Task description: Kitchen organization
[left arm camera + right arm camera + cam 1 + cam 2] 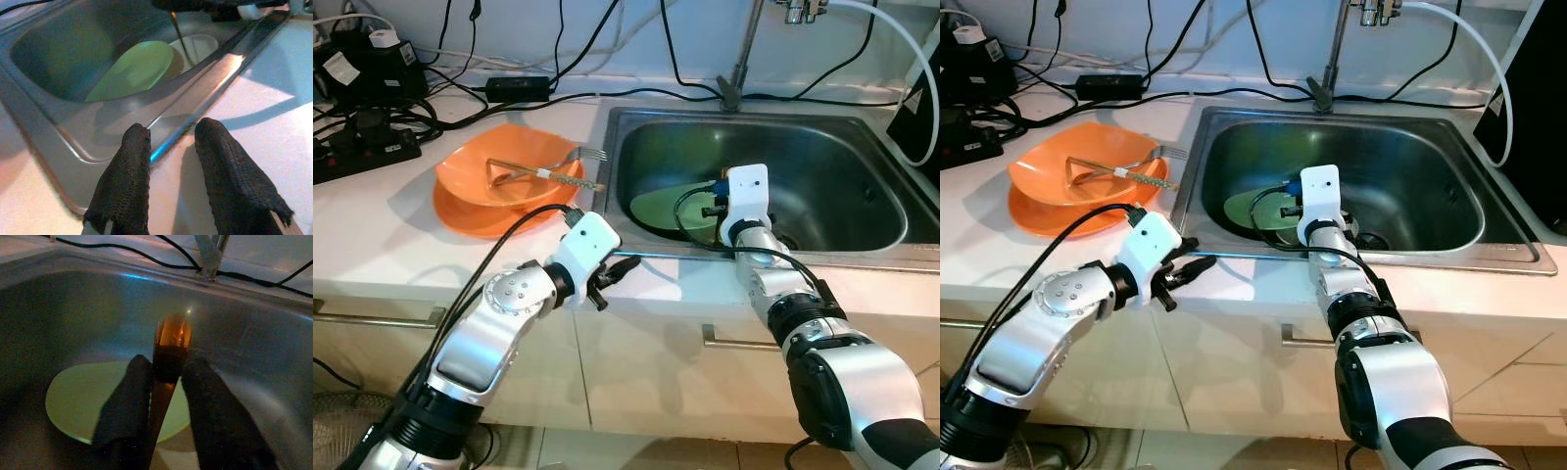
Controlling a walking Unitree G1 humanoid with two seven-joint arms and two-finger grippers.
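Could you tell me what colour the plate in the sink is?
Light green; the plate shows best in the right wrist view.

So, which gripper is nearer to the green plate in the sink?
The right. The right gripper is inside the sink, just above the green plate, holding a brown utensil. The left gripper hovers over the counter just in front of the sink's front rim.

The right arm stretches forward and down, and its tool (pixel 164 396) has both black fingers (pixel 124 406) pressed on a thin brown stick. The left arm is bent at the elbow, its tool (pixel 171 147) hovering with fingers (pixel 128 176) parted.
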